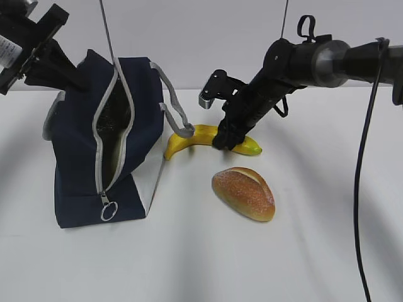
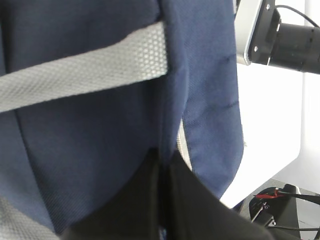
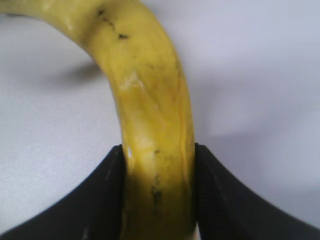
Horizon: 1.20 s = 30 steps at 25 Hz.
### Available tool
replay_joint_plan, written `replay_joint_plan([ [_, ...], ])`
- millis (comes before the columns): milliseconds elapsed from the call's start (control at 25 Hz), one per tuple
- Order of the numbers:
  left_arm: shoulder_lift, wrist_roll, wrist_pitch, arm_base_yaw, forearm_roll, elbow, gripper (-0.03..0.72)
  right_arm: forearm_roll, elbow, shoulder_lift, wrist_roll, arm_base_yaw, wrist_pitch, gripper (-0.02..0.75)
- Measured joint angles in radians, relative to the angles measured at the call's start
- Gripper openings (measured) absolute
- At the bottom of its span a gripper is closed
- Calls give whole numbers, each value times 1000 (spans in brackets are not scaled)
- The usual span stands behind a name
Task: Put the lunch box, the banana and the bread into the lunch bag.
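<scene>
White tabletop (image 1: 302,264), right gripper (image 3: 159,200) pinching banana (image 3: 150,115), left gripper (image 2: 162,200) clamping lunch bag (image 2: 100,150)

The lunch bag's (image 1: 94,157) inside stayed dark, so its contents could not be told. The left gripper (image 1: 75,78) was visible at the bag's upper left edge. The banana's (image 1: 201,139) middle lay behind the right gripper's fingers (image 1: 224,137), and the wrist view cut off both its ends.
</scene>
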Motion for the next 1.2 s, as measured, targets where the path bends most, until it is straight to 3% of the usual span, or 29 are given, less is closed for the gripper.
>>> replay_joint_plan([
  [200, 0, 0, 0, 0, 0, 0, -3, -4, -6, 0, 0, 0, 18, 295],
  [560, 0, 0, 0, 0, 0, 0, -3, -86, -136, 0, 99, -25, 190, 295],
  [880, 0, 0, 0, 0, -7, 0, -3, -200, -163, -53, 271, -150, 331, 295],
  [1080, 0, 0, 0, 0, -49, 0, -3, -201, -163, -192, 399, -190, 366, 295],
  [1200, 0, 0, -1, 0, -65, 0, -3, -120, -165, -268, 461, -190, 401, 295],
])
